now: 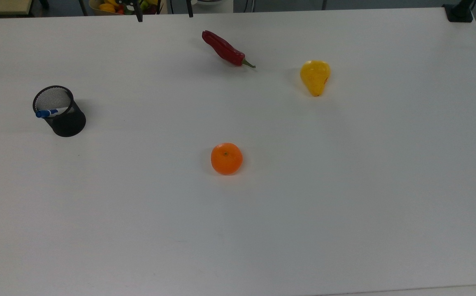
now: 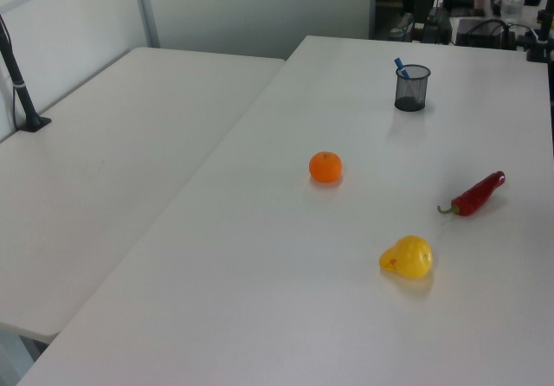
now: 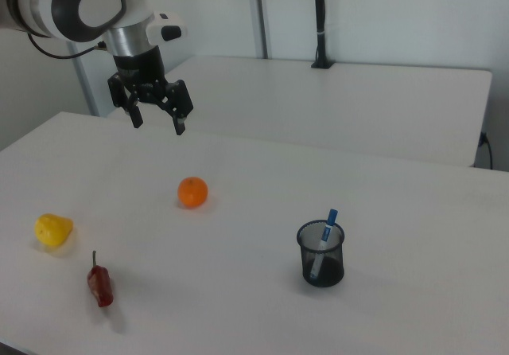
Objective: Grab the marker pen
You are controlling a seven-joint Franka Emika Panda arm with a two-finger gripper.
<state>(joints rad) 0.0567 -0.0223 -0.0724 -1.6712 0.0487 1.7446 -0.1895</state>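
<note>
The slim white marker pen with a blue cap (image 3: 325, 239) stands tilted inside a black wire-mesh cup (image 3: 321, 255) on the white worktop (image 1: 344, 205), cap end poking above the rim. The arm's black two-finger pincer (image 3: 159, 122) hangs released, fingers spread, above the worktop and well apart from the cup. A round orange mandarin (image 3: 192, 192), a yellow pear (image 3: 52, 230) and a red chili pepper (image 3: 100, 285) lie scattered around.
</note>
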